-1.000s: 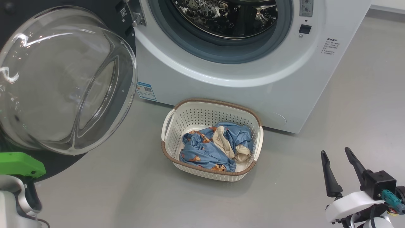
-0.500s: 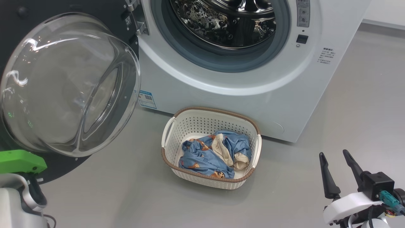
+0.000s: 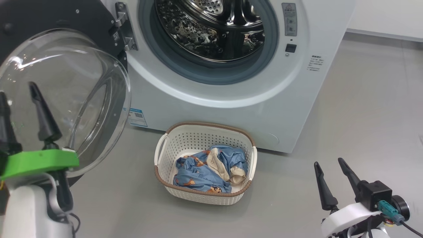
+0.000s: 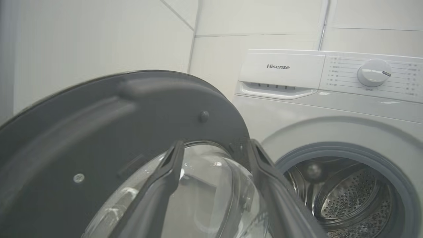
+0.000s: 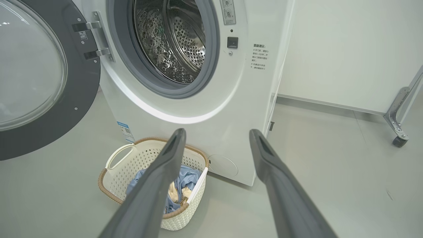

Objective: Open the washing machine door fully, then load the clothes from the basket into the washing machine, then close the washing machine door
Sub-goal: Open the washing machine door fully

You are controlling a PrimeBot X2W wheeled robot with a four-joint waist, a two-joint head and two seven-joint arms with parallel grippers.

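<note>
The big white front-loading washing machine (image 3: 224, 109) stands on the grey floor (image 3: 347, 115) with its round mouth facing the robot; inside are the grey rubber ring (image 3: 211, 74) and the shiny steel drum full of holes (image 3: 211, 29).

The large round washing machine door with the black rim and clear glass bowl (image 3: 76, 82) is swung open to the left of the mouth; its hinge side is next to the machine, and the glass bowl bulges out towards the robot.

The small cream-white plastic basket with holes and a brown rim (image 3: 205, 125) sits on the floor just in front of the machine, open side up; its long side runs left to right along the machine's front.

The light blue clothes with small orange-brown figures and cream parts (image 3: 201, 168) lie bunched inside the basket.

The left gripper (image 3: 17, 89) points up in front of the glass bowl, its two dark fingers spread wide apart; I cannot tell if they touch the glass.

The right gripper (image 3: 328, 162) is low on the right, well apart from the basket, fingers spread wide too, pointing up towards the machine.
</note>
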